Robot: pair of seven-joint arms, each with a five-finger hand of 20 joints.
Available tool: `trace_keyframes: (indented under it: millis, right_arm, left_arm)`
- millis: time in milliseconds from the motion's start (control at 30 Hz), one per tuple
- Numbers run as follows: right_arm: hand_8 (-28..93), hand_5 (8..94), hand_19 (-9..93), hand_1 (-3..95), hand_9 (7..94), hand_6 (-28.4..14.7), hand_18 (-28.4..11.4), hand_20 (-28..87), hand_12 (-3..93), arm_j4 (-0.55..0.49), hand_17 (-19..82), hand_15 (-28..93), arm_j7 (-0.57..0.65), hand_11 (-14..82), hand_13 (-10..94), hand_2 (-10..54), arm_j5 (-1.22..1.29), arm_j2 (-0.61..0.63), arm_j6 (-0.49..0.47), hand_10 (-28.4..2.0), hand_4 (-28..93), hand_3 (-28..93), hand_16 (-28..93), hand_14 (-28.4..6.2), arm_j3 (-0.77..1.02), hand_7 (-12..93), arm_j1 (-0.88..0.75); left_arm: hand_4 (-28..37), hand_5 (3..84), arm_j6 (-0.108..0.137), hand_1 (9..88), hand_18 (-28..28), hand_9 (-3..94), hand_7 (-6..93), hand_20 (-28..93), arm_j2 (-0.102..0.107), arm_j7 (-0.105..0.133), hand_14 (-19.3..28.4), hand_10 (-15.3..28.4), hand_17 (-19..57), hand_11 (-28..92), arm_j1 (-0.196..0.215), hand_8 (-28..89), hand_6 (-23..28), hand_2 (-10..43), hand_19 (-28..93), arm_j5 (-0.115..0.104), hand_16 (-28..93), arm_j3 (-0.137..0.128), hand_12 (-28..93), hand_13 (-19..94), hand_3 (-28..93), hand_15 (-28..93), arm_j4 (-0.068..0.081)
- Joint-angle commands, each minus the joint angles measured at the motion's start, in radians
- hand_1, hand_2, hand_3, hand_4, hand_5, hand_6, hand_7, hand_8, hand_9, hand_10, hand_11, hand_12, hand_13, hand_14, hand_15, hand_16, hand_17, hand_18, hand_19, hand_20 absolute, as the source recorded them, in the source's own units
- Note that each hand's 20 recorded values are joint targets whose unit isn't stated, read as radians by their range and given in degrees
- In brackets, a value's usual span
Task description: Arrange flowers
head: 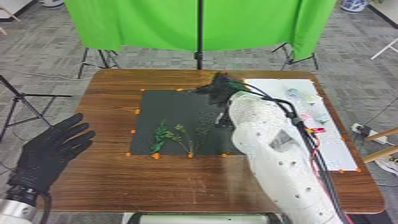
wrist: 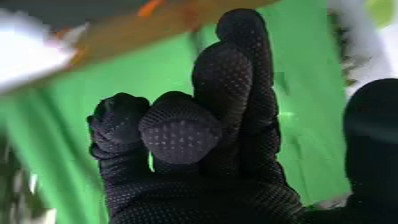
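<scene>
R hand [head: 216, 91] at dark mat's [head: 164, 107] far edge, some fingers straight n together, others bent, thumb apart. L hand [head: 46, 152] loosely spread, green stems [head: 161, 136] on mat btw.

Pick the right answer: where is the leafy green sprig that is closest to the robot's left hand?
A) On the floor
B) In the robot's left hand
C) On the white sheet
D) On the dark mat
D: in the head view the leafy sprig lies on the dark mat, while the left hand is off to the left of that mat.
</scene>
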Motion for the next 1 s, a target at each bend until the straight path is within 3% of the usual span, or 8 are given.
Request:
trace_keyframes:
  millis: [33, 200, 300, 467, 1000]
  right_arm:
    - [-16, 74.7, 93, 13.4, 84.8, -2.3, -22.6, 40, 35.2, 0.035, 38, 76, 0.032, 52.1, 81, -5.3, -0.004, 0.313, -0.147, -10.2, -28, 70, 29, -7.2, 0.004, 47, 0.040]
    - [-16, 73.2, 93, 13.4, 83.1, -2.4, -22.6, 38, 34.9, 0.070, 37, 75, 0.018, 52.2, 79, -7.6, -0.048, 0.385, -0.216, -10.7, -28, 67, 29, -7.1, -0.037, 47, 0.030]
    - [-16, 72.8, 93, 13.9, 82.7, -2.4, -22.6, 37, 34.6, 0.104, 37, 75, 0.002, 52.1, 79, -8.6, -0.109, 0.391, -0.201, -10.6, -28, 63, 29, -6.8, -0.072, 47, 0.030]
    - [-17, 72.7, 93, 15.6, 82.7, -2.2, -22.7, 36, 34.3, 0.130, 37, 75, -0.017, 52.2, 79, -9.0, -0.131, 0.385, -0.166, -10.6, -28, 59, 28, -6.8, -0.097, 47, 0.044]
    - [-17, 72.7, 93, 17.4, 82.8, -1.9, -22.7, 36, 34.6, 0.157, 37, 74, -0.043, 52.3, 79, -8.8, -0.181, 0.369, -0.123, -10.3, -28, 58, 29, -6.7, -0.129, 48, 0.061]
  left_arm:
    - [-23.5, 35.8, 0.001, 24.7, 21.1, 27.8, 21.2, 7, -0.011, 0.003, 14.6, 12.0, -10.8, 25, 0.016, -10, 2.4, -1.4, 44, 0.009, 0, -0.006, 14, 23, 71, 33, -0.002]
    - [-23.3, 35.8, 0.001, 24.7, 21.2, 27.8, 21.1, 7, -0.010, 0.004, 14.6, 12.0, -10.9, 25, 0.020, -10, 2.4, -1.4, 44, 0.005, 0, -0.008, 14, 23, 71, 33, -0.002]
    - [-23.3, 35.8, 0.005, 24.6, 21.2, 27.9, 21.2, 7, -0.001, 0.009, 14.6, 12.0, -10.8, 25, 0.023, -10, 2.3, -1.4, 44, 0.001, 0, -0.006, 14, 23, 71, 33, -0.002]
    - [-23.3, 35.8, -0.001, 24.7, 21.1, 27.8, 21.2, 7, -0.005, 0.004, 14.6, 11.9, -10.8, 25, 0.015, -10, 2.4, -1.3, 44, 0.005, 0, -0.004, 14, 23, 71, 33, 0.000]
    - [-23.4, 35.7, 0.002, 24.5, 21.1, 28.0, 21.2, 7, -0.008, 0.002, 14.6, 12.0, -10.9, 25, 0.013, -10, 2.3, -1.2, 44, 0.004, 0, -0.001, 14, 23, 72, 33, 0.001]
